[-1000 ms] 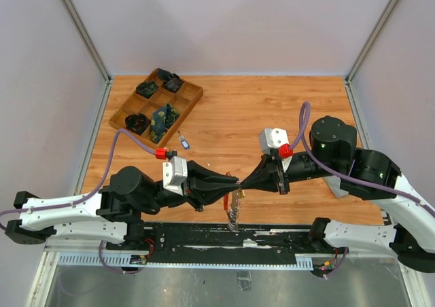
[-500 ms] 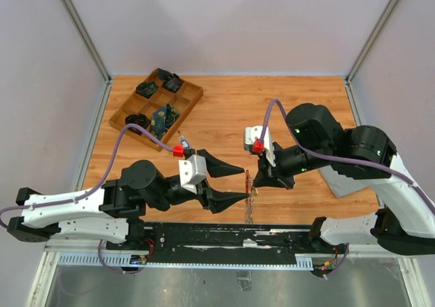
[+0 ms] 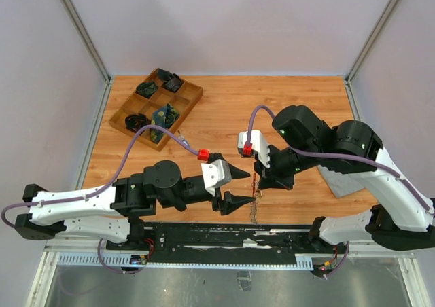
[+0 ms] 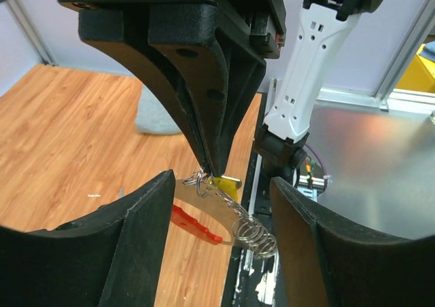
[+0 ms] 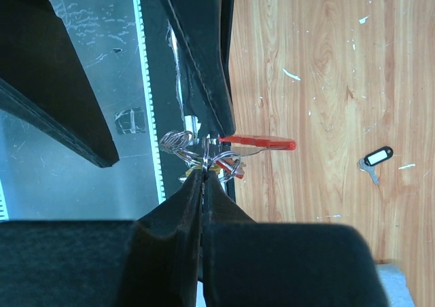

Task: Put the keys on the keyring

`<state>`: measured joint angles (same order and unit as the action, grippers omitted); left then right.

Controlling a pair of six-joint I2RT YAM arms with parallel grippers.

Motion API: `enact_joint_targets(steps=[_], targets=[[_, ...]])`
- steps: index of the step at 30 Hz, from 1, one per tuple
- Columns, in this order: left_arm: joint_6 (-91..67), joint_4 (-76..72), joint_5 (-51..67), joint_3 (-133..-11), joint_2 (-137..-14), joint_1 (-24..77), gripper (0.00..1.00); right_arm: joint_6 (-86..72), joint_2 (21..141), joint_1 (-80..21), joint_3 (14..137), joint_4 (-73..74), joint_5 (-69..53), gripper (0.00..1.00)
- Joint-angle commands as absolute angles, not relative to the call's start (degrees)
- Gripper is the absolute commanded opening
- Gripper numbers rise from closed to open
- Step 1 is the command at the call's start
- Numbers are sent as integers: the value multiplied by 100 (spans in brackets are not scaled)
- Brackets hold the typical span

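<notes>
One keyring [image 3: 255,208], two claws.
Right claw [image 3: 258,181] clamped on hanging keyring; left claw [image 3: 242,187] apart, just beside it.

The hanging keyring [image 3: 256,208] and right gripper [image 3: 257,182] block the left gripper's [image 3: 241,187] front (tray [image 3: 189,107] well apart).

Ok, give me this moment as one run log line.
left gripper: open, near keyring | right gripper: shut on keyring | yellow key: at keyring | dark-tagged key: on table
</notes>
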<state>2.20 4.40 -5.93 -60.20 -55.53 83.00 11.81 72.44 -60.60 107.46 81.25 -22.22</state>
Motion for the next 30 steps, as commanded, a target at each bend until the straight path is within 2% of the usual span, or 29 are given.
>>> enact_joint_targets(steps=[1,12,30], targets=[[369,571,-672,-6278,-5655,8279,62,1269,7269,-6196,10937,8211,-2323,1],[386,600,-661,-6311,-5797,8279,49,1346,7109,-6214,10679,7868,-2678,1],[399,519,-620,-6306,-5867,8279,22,1415,7182,-6245,10710,7857,-2698,1]])
